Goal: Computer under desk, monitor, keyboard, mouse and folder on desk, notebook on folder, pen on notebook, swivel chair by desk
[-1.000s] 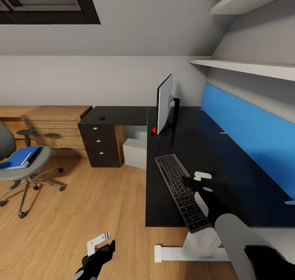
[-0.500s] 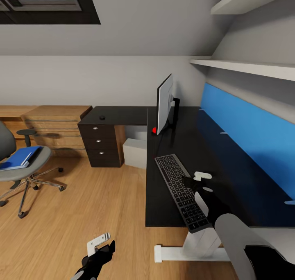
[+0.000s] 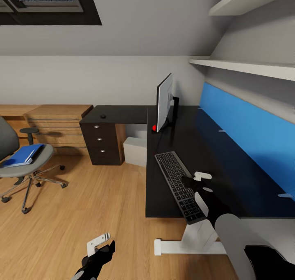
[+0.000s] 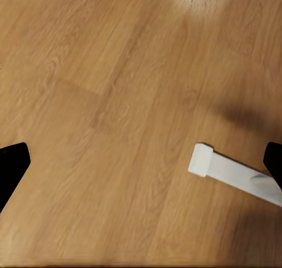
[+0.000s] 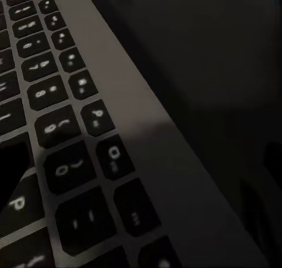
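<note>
The grey keyboard [image 3: 177, 184] lies lengthwise on the black desk [image 3: 229, 177], its near end at the desk's front edge. My right gripper [image 3: 198, 181] hovers open just over the keyboard's right edge [image 5: 135, 121]. The monitor [image 3: 164, 104] stands further back on the desk, a small red object [image 3: 154, 128] at its base. A black mouse [image 3: 102, 116] rests on the side desk above the drawers. The white computer [image 3: 135, 151] sits on the floor under the desk. On the swivel chair [image 3: 24, 169] at the left lies the blue folder [image 3: 22, 155]. My left gripper [image 3: 99, 244] hangs open over the floor [image 4: 117, 103].
A dark drawer unit [image 3: 100, 143] and a wooden dresser [image 3: 57, 124] line the back wall. The desk's white foot [image 4: 232, 174] juts onto the wooden floor near my left gripper. A blue panel [image 3: 246, 136] and shelves [image 3: 246, 67] back the desk.
The whole picture has shifted slightly, so the camera has moved; chair and drawers now sit a little further right. Both grippers hold the same pose.
</note>
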`<state>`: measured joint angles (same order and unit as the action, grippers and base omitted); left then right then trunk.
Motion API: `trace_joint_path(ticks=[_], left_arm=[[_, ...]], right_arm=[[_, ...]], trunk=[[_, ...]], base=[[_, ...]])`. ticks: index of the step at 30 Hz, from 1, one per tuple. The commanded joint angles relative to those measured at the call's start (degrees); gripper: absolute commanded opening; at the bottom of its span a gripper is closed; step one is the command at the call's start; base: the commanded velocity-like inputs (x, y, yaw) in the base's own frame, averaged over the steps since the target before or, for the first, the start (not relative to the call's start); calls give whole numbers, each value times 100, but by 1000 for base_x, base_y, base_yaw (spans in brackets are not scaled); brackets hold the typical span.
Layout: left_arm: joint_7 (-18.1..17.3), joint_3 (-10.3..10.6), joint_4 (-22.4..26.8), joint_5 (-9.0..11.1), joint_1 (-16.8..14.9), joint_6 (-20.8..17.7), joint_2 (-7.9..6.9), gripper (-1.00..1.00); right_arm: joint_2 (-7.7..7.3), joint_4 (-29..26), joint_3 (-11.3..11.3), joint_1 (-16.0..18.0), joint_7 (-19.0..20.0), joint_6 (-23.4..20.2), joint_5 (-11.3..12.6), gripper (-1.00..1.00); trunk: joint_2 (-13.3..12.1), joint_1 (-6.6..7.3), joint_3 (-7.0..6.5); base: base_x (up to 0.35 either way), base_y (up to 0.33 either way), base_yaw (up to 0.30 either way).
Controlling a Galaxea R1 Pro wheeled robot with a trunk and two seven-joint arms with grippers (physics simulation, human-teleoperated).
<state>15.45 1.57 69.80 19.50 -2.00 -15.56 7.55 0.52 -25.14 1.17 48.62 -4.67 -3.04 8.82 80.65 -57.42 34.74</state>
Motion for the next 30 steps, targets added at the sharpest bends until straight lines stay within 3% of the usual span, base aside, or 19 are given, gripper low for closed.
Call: trace_joint_path(ticks=[1,30], left_arm=[[45,10,9,57,-2,-18,-1,100],[45,18,8,65,-2,-18,-1,100]], right_arm=[[2,150,6,-1,-16,-31,50,100],[1,132,6,-1,-16,-21,41,100]], trunk=[[3,1,6],[3,1,6]], base=[[-50,0,0],[-143,11,0]])
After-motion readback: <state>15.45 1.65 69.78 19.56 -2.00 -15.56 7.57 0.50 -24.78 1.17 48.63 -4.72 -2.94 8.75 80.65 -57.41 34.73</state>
